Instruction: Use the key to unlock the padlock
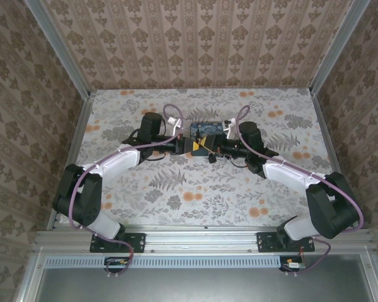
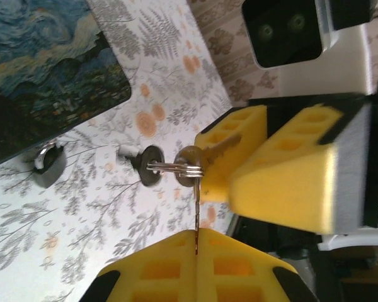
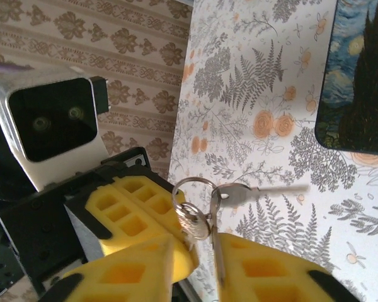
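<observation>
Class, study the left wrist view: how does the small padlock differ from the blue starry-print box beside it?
Size: the padlock is far smaller than the blue box. Look: the blue box carries a swirly starry print; the padlock is plain with a shiny metal shackle. Shape: the box is broad with a rounded corner; the padlock is a compact lump. Shared: both lie close together on the floral table.

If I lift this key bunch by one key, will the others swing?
Probably yes: the keys hang loose on a thin ring. Likely light but slippery: flat bare metal; the left claw pinches one blade, so it may pivot.
</observation>
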